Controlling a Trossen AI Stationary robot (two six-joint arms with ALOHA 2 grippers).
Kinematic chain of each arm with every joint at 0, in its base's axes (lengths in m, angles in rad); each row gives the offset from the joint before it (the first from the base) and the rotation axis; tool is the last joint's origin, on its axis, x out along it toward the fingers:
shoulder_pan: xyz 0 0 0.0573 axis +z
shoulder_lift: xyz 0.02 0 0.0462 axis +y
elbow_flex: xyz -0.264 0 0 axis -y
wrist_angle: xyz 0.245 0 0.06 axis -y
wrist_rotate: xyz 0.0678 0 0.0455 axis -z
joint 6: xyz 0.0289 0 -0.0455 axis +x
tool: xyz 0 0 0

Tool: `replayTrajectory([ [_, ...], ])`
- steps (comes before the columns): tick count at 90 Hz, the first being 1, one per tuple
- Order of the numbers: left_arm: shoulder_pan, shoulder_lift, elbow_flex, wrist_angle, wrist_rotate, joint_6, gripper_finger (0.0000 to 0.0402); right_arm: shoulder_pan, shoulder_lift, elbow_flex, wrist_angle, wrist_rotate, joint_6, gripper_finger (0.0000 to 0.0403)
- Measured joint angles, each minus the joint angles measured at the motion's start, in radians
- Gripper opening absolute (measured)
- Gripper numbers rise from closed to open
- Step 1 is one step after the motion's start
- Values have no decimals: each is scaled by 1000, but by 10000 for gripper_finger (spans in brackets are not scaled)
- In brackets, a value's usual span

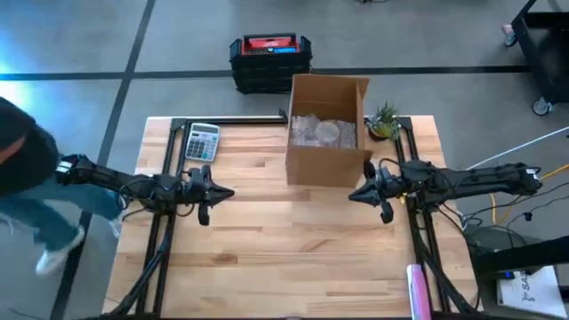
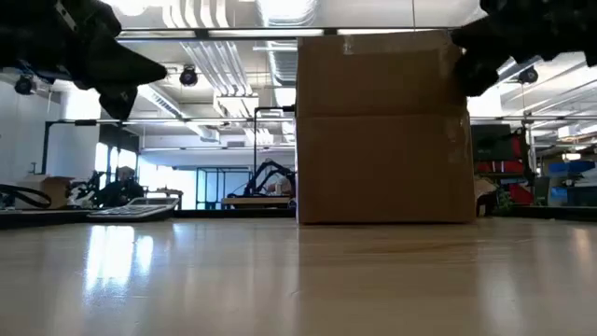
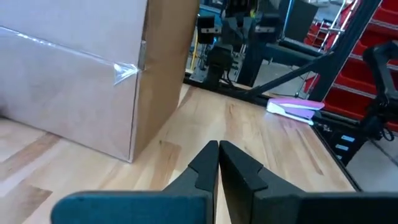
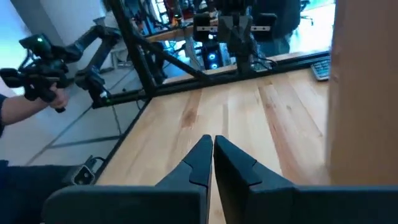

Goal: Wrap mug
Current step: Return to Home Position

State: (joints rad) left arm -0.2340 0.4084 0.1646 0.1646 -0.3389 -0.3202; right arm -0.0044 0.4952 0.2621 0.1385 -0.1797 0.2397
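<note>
The left jaws are shut, the two dark fingers pressed flat together with nothing between them. The right jaws are shut the same way, fingers meeting at the tips, also empty. Both hang above the desk, clear of its wood, and their tips point at each other across its middle, well apart.

In the high view the box stands on the desk between the two arms and farther back. Its near wall lies at about 2 o'clock from the left jaws and just beside the right jaws at about 11 o'clock. Neither touches it. The box is open at the top, and the wrapped mug lies inside it, a pale bundle of bubble wrap on the box floor. It sits at about 2 o'clock from the left jaws and 11 o'clock from the right.

The left arm reaches in from 9 o'clock and the right arm from 3 o'clock. A calculator lies at the desk's 11 o'clock, a small plant just beside the box at 1 o'clock, and a pink-and-white item at 5 o'clock. A person stands off the desk at 9 o'clock.
</note>
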Motion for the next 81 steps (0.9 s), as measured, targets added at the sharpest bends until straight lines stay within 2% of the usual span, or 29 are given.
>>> replayTrajectory([
  [13,0,-12,-4,-34,-64,-55,1,0,-34,-60,-35,50,15,2],
  [30,0,5,-4,-32,-65,-56,5,0,-36,-78,11,53,25,2],
  [42,0,16,-4,-34,-64,-29,6,0,-38,-87,9,134,22,4],
  [48,-3,10,-5,-35,-54,-5,4,-1,-52,-96,8,140,14,2],
  [60,-6,-26,-13,-35,-36,31,1,0,-89,-122,8,138,16,4],
  [81,-20,-148,-81,-36,-36,50,7,0,-226,-199,9,140,44,4],
])
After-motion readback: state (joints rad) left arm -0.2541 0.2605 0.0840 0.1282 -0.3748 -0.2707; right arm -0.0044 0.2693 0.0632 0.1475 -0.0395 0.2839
